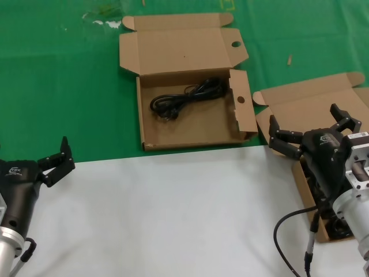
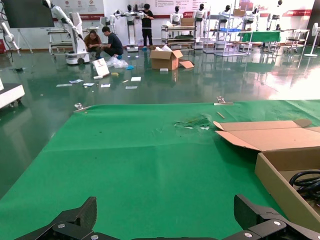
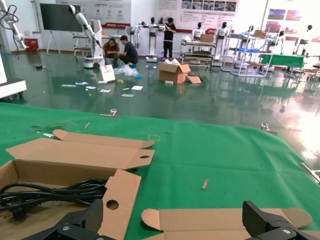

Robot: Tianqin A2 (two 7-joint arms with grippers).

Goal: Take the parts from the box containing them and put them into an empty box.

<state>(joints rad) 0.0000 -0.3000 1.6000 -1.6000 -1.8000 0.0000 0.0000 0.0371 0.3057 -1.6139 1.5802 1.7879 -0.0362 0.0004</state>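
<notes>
Right gripper [image 1: 308, 130] hovers open over the source box [image 1: 305, 104] at right; one cable [image 1: 187, 98] (coiled) lies in the holed box [image 1: 190, 124]; left gripper [image 1: 55, 158] open, lower left.

Robot test hall / lab, big open industrial floor.
Glossy green floor [image 2: 165, 85] w/ scattered papers, metal racks [image 3: 210, 50] along far wall, humanoid robots on stands [image 2: 131, 25], a white robot arm [image 3: 87, 35], wall posters [image 3: 192, 10], staff crouching & standing [image 2: 102, 44], open cardboard carton [image 3: 172, 71]; desk [image 2: 125, 165] under green cloth in front.
</notes>
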